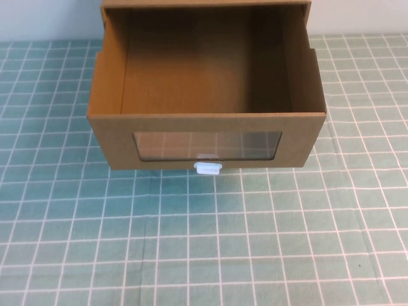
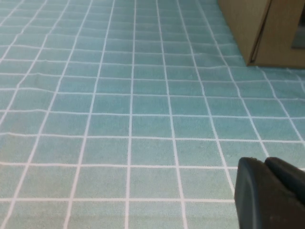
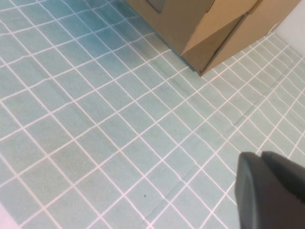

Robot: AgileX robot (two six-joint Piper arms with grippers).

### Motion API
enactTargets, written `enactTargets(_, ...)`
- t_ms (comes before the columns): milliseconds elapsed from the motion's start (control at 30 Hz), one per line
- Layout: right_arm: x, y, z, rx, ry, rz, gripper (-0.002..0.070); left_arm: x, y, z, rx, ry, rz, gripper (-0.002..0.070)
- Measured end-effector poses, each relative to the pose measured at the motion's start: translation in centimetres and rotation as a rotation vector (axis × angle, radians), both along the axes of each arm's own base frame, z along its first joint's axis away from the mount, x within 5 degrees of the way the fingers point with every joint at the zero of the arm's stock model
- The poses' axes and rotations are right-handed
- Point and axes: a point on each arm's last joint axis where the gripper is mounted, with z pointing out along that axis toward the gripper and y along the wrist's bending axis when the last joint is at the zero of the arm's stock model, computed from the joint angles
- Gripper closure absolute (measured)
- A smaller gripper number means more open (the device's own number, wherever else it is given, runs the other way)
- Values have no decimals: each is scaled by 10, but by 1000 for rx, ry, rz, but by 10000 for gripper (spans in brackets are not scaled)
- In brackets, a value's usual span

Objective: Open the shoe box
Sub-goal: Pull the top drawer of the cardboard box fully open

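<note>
Shoe box (image 1: 111,140) open; left pincer (image 2: 263,164), right pincer (image 3: 260,156) closed above mat (image 2: 143,119).

Teal tablecloth (image 1: 191,255) with white grid lines, faint creases across it, pale wall (image 1: 38,19) behind

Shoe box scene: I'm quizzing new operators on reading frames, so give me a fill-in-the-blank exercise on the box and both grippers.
The shoe box drawer stands ___, with nothing inside it. The handle on its windowed front is ___ in colour. The left gripper, over the green checked cloth and apart from the box, has its fingers ___. The right gripper, also over the cloth and shut, grips ___.
Missing words: open; white; shut; nothing.
</note>
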Motion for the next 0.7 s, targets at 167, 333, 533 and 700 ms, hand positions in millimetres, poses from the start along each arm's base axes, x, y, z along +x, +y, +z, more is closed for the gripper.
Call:
enactTargets(167, -1, 0, 0, 4, 9, 4, 689, 0, 1, -1, 29, 14, 3, 680)
enactTargets(333, -1, 1, -1, 6, 14, 6, 689, 0, 1, -1, 32, 14, 3, 680)
enactTargets(533, -1, 1, -1, 6, 16, 7, 690, 0, 1, -1, 29, 14, 4, 680)
enactTargets(700, -1, 1, -1, 6, 16, 7, 689, 0, 1, -1, 31, 14, 4, 680)
